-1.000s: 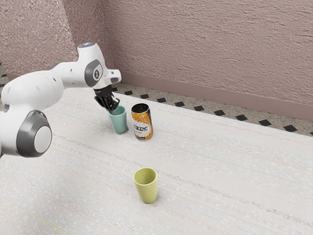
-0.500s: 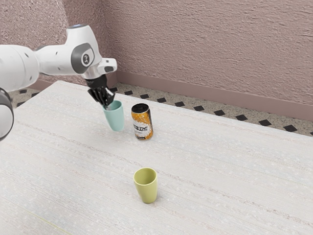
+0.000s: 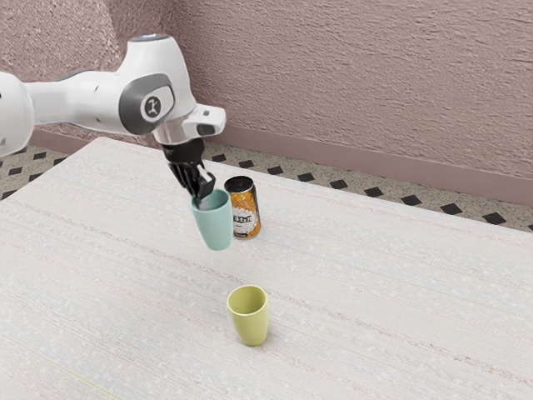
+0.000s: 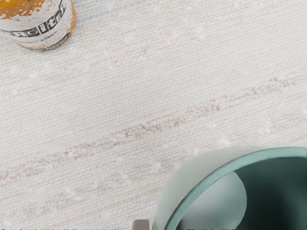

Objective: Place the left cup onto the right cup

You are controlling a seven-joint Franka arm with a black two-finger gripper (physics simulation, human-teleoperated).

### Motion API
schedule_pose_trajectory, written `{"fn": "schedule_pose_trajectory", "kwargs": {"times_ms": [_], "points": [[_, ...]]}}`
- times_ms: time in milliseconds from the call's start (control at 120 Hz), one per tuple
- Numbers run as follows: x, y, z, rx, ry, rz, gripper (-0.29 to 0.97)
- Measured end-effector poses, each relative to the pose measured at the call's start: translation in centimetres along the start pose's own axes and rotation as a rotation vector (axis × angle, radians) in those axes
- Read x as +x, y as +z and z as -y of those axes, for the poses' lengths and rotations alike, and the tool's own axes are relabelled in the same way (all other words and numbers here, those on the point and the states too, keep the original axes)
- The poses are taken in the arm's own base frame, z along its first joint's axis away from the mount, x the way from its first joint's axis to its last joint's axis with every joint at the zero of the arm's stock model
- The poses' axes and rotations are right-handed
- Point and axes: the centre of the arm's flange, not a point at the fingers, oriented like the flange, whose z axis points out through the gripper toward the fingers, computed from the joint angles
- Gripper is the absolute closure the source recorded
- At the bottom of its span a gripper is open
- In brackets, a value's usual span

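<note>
Exterior view: the arm (image 3: 92, 100) comes in from the left and bends down over the far part of the table (image 3: 400, 275). Its gripper (image 3: 202, 192) points down and is clamped on the rim of the teal cup (image 3: 213, 223), one finger inside the mouth and the other against the outer wall. The teal cup hangs off the table, mouth up and tilted, its base leaning toward the exterior view's right.

Just behind it the can (image 3: 244, 208) stands upright, orange and white with a dark top. The teal cup covers the can's edge at the exterior view's left, and from this camera I cannot tell whether they touch.

The green cup (image 3: 248, 315) stands upright on the table nearer the camera, mouth up. It is well apart from the can and a little toward the exterior view's right of the teal cup. Bare tabletop lies between the held cup and the green cup, and the can is off that line, on the far side. Beyond the table run a tiled floor (image 3: 350, 179) with dark diamonds and a rough pink wall (image 3: 358, 75).

Wrist view: the teal cup (image 4: 230, 191) sits close under the hand, rim and dark inside showing, with the table (image 4: 144, 96) below. The can (image 4: 38, 21) stands apart from the cup, a stretch of bare table between them.
</note>
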Motion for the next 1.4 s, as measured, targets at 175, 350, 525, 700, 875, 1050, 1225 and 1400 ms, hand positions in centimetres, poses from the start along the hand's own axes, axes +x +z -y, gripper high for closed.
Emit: {"fn": "schedule_pose_trajectory", "kwargs": {"times_ms": [175,350,525,700,875,1050,1225,1400], "points": [[-1.0,-0.1,-3.4,-0.006,0.047,0.005,0.78],[-0.7,1.6,-6.8,-0.009,0.09,0.009,0.78],[-0.1,3.5,-7.8,-0.009,0.085,0.018,0.78],[-1.5,4.7,-8.0,-0.014,0.066,0.038,0.78],[-1.4,5.3,-9.5,-0.016,0.077,0.044,0.78],[-1.3,5.3,-11.2,-0.016,0.094,0.038,0.78],[-2.3,5.6,-12.1,-0.018,0.094,0.046,0.78],[-2.4,5.5,-12.1,-0.015,0.084,0.043,0.78]]}}
